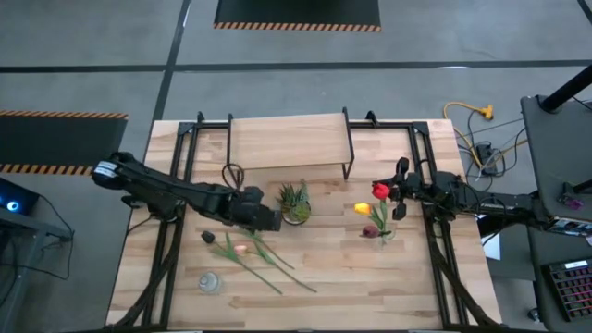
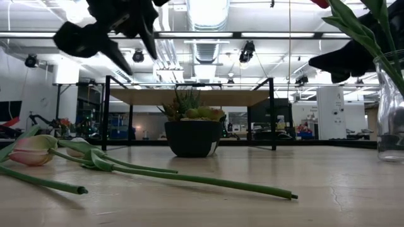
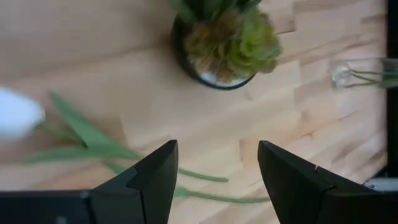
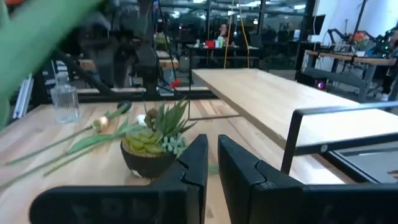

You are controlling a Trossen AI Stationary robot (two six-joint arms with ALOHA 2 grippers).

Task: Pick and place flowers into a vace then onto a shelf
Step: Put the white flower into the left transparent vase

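The slatted wooden table (image 1: 370,277) spread widest, its near half mostly bare boards. At its far edge stood the shelf (image 1: 289,141), a light board on thin black legs, with nothing on top. Just in front of the shelf sat a small potted plant (image 1: 295,203) in a dark bowl.

The left gripper (image 1: 275,220) hung above the table just beside that pot, its fingers (image 3: 155,180) spread apart with nothing between them, directly over the green stems. Below it lay three flowers (image 1: 254,254) flat on the boards, stems fanning toward the near edge. A small glass bottle (image 1: 210,281) stood near the left corner, apart from them.

The right gripper (image 1: 400,191) sat at the right side rail, its fingers (image 4: 200,165) pressed nearly together; whether they pinched a stem could not be told. Touching or just beside it stood a clear vase (image 2: 391,107) with red, yellow and dark blooms (image 1: 376,208).
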